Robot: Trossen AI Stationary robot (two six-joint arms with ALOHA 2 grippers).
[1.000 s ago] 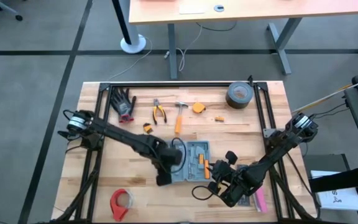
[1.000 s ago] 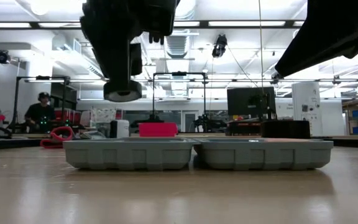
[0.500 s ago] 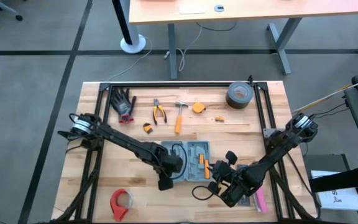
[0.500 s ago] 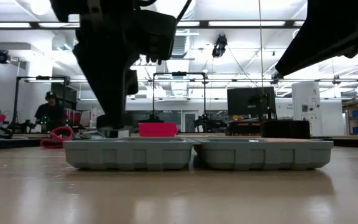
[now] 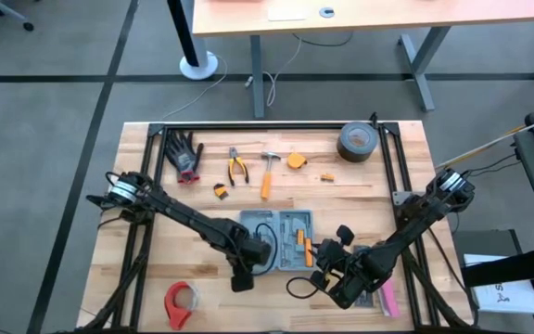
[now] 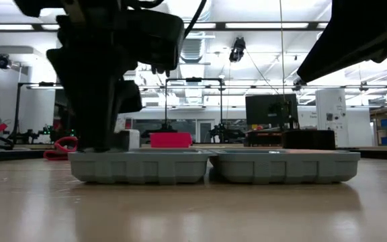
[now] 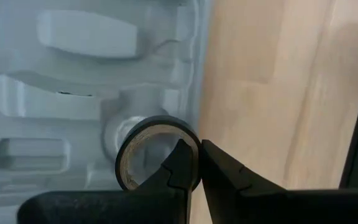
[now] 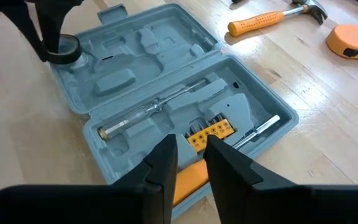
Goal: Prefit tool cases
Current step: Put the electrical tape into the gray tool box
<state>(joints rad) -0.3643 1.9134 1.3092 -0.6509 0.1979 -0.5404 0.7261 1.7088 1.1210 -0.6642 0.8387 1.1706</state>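
Observation:
The blue-grey tool case [image 5: 286,232] lies open and flat on the table, its grey tray [image 8: 142,81] holding a long metal shaft [image 8: 148,112] and an orange bit holder [image 8: 210,132]. My left gripper [image 7: 194,158] is shut on a small black tape roll [image 7: 157,155] low over a round slot [image 8: 82,62] in the case's left half. In the low view it reaches the case's rim [image 6: 96,144]. My right gripper [image 8: 191,155] waits at the case's right near edge, part open and empty above an orange-handled tool [image 8: 188,180]. My left gripper pinches the tape roll's wall [image 7: 194,146], one finger inside the ring and one outside. The fingers come steeply from above. The roll hangs at the fingertips over the tray's round slot; whether it touches the tray I cannot tell. My right gripper has nothing between its two fingers, which slant down from the table's right near side. The fingers hide part of the orange handle. The handle lies below the fingers in the case's right half.
On the far half of the table lie black gloves [image 5: 184,154], pliers [image 5: 237,167], a hammer [image 5: 268,173], an orange tape measure [image 5: 296,160] and a grey duct tape roll [image 5: 355,141]. A red tape dispenser [image 5: 180,302] sits near left, a pink bar [image 5: 387,299] near right.
My left gripper has come down and toward the table's near left with the tape roll. The roll hung well above the case a second ago and is now at the level of the case's rim. The right arm has kept still.

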